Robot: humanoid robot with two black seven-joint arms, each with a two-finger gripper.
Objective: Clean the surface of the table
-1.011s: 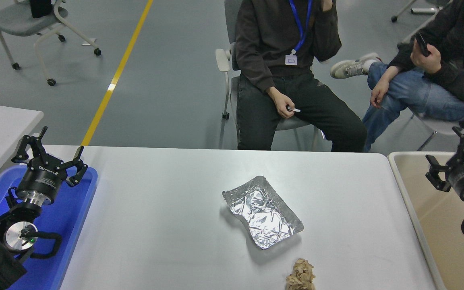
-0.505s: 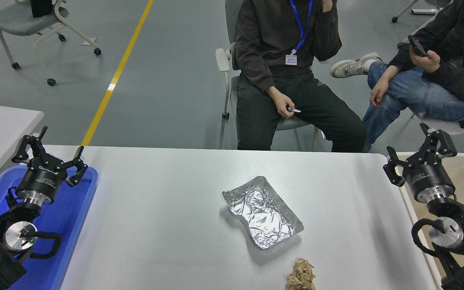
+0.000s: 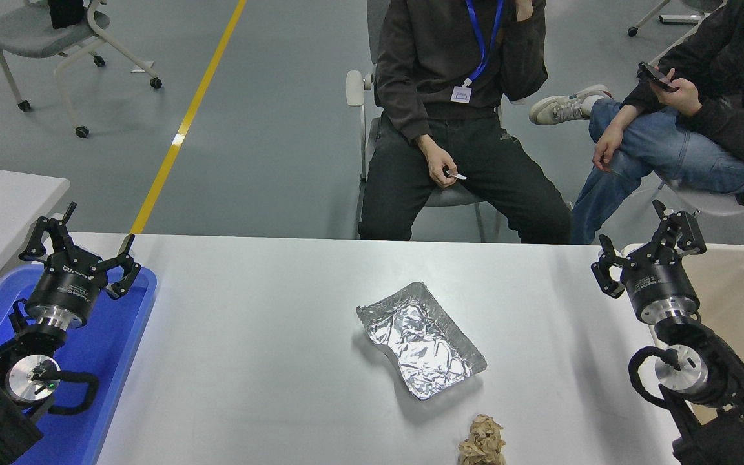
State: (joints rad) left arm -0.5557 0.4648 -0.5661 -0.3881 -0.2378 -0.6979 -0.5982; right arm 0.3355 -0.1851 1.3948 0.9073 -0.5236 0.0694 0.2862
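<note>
Head view shows us the tabletop (image 3: 249, 361), wide, flat, rigid and smooth; we judge that light litter would slide on it rather than catch. Left of and nearer than our right gripper (image 3: 646, 253) lies a crumpled foil tray (image 3: 420, 339), which looks thin, light and easily crushed, so we would pinch it by a raised rim. Nearer again, at the near edge, sits a wad of brown paper (image 3: 482, 442), soft and light, fit to be taken around its bulk. Our right gripper hangs with its jaws spread and empty above the tabletop's right edge, beside a beige bin (image 3: 743, 284), its forearm pointing away from us. Our left gripper (image 3: 78, 244), also spread, is parked over a blue tray (image 3: 110, 342).
</note>
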